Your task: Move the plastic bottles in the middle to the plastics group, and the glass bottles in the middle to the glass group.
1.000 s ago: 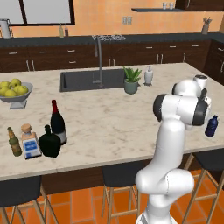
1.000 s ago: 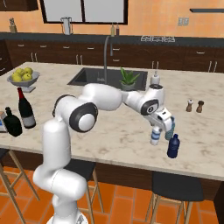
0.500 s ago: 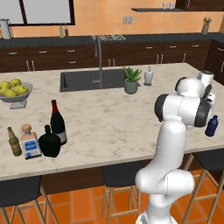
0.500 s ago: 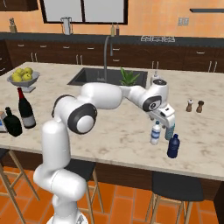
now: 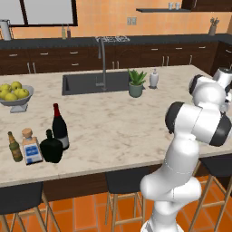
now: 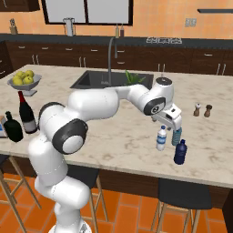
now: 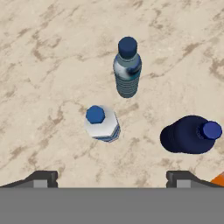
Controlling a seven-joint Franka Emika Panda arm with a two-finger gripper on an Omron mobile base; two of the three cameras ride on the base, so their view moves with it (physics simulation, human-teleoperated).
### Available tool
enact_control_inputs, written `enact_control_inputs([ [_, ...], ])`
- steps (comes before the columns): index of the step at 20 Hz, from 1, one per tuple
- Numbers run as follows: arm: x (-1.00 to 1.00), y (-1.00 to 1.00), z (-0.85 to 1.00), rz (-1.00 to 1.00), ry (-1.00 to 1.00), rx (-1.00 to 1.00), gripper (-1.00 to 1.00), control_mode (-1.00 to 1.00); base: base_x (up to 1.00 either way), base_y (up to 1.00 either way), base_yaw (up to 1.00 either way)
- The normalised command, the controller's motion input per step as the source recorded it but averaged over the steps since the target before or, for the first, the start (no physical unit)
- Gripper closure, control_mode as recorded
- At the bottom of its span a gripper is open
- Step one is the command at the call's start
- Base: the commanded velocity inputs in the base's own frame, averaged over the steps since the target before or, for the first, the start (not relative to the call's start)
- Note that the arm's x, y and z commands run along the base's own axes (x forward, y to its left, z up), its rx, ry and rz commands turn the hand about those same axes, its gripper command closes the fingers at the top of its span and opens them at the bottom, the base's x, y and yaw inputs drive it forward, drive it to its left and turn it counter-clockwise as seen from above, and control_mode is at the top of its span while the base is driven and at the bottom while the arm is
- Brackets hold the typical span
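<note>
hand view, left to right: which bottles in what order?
clear water bottle → slim teal bottle → dark blue bottle. All three stand apart on the counter.

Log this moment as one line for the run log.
gripper: open, above bottles | water bottle: upright on counter, released beside teal bottle and dark blue bottle | wine bottle, black bottle: unmoved

Three bottles: water bottle (image 7: 102,124), teal bottle (image 7: 127,68), dark blue bottle (image 7: 189,134) stand apart, seemingly with gaps between.
</note>
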Motion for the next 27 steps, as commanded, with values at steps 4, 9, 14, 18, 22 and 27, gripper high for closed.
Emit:
enact_control_inputs([
  [4, -0.60, 0.98, 0.00, 0.10, 0.00, -0.26, -1.00, -1.00, 0.00, 0.00, 0.00],
  [9, -0.44, 1.00, 0.00, 0.13, 0.07, -0.26, -1.00, -1.00, 0.00, 0.00, 0.00],
  [14, -0.48, 0.87, 0.08, 0.15, 0.09, -0.11, -1.00, -1.00, 0.00, 0.00, 0.00],
  [18, -0.56, 0.63, 0.28, 0.19, 0.04, -0.09, -1.00, -1.00, 0.00, 0.00, 0.00],
  [22, -0.64, 0.53, 0.41, 0.19, 0.01, -0.08, -1.00, -1.00, 0.00, 0.00, 0.00],
  [27, -0.75, 0.44, 0.35, 0.16, 0.00, -0.03, -1.00, -1.00, 0.00, 0.00, 0.00],
])
